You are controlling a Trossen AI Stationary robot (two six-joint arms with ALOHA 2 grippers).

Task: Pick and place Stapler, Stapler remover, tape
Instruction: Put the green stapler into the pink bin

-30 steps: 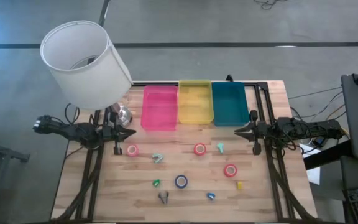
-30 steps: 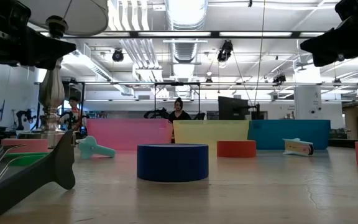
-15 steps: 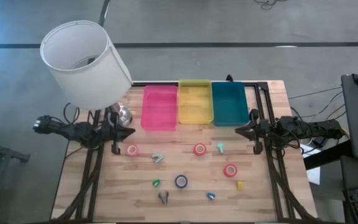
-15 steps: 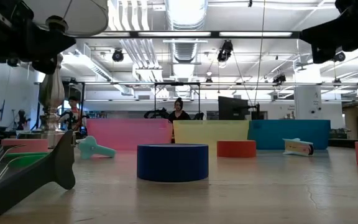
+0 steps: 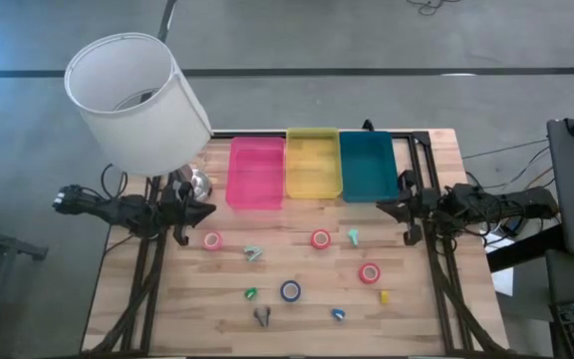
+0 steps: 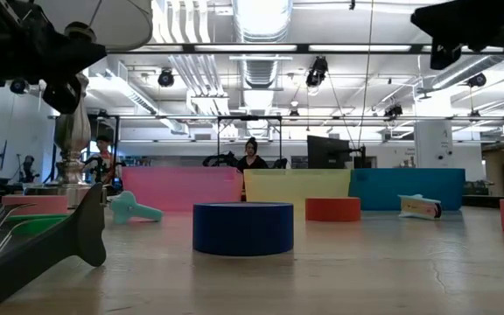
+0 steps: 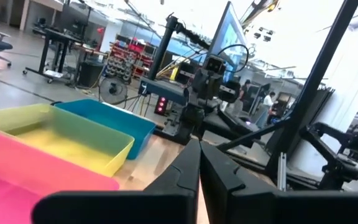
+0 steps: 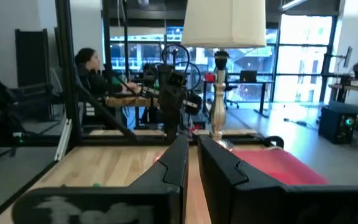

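Four tape rolls lie flat on the wooden table: pink (image 5: 212, 240), red (image 5: 320, 238), red (image 5: 369, 272) and dark blue (image 5: 290, 290), the blue one also in the low view (image 6: 242, 228). Small stapler-like pieces lie among them: pale green (image 5: 254, 253), teal (image 5: 353, 236), and a grey staple remover (image 5: 262, 316) near the near edge. My left gripper (image 5: 210, 210) hovers shut at the table's left side, above the pink roll's far side. My right gripper (image 5: 380, 207) hovers shut at the right side, in front of the teal bin.
Three bins stand side by side at the far edge: pink (image 5: 256, 172), yellow (image 5: 313, 164), teal (image 5: 368, 166). A lamp with a white shade (image 5: 133, 100) and metal base (image 5: 197, 183) stands at the far left corner. Tiny green (image 5: 250, 293), blue (image 5: 338, 314) and yellow (image 5: 384, 296) pieces lie near the front.
Both arms have started moving from where they hung. In the low view the left arm's dark outline has risen slightly and the right arm's has shifted toward the table's middle. Nothing on the table has moved.
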